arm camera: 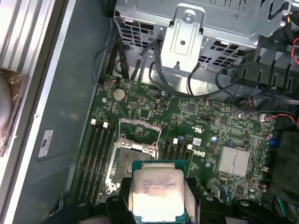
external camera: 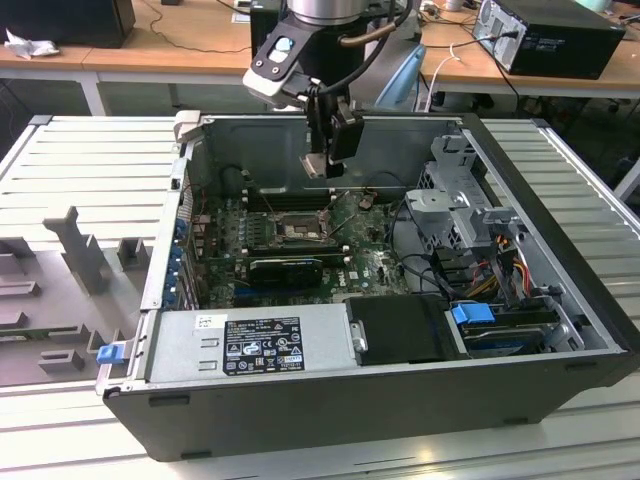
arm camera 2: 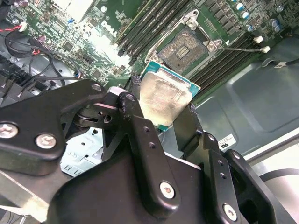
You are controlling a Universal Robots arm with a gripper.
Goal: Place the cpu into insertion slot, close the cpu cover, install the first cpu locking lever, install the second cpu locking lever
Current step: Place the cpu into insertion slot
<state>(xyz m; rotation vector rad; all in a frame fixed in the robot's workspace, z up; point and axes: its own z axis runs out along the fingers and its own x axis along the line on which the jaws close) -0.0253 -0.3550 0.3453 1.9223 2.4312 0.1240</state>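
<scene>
My gripper [external camera: 322,160] hangs inside the open computer case, shut on the cpu [external camera: 315,166]. The cpu [arm camera 2: 166,100] is a silvery square on a green edge, clamped between two black fingers [arm camera 2: 135,123]. It is in the air above the motherboard, a short way from the insertion slot [external camera: 297,231]. In both wrist views the insertion slot [arm camera 2: 187,45] lies open, with a dark centre and a grey metal surround. The cpu [arm camera: 158,191] sits just beside the insertion slot [arm camera: 127,164] in the first wrist view. The cpu cover [arm camera: 140,122] looks raised at the slot's edge.
A long black graphics card [external camera: 285,268] lies across the board just in front of the slot. Memory slots [arm camera: 96,154] flank the socket. A metal drive cage [external camera: 455,200] with cables stands at the exterior view's right. The power supply [external camera: 250,345] fills the case front.
</scene>
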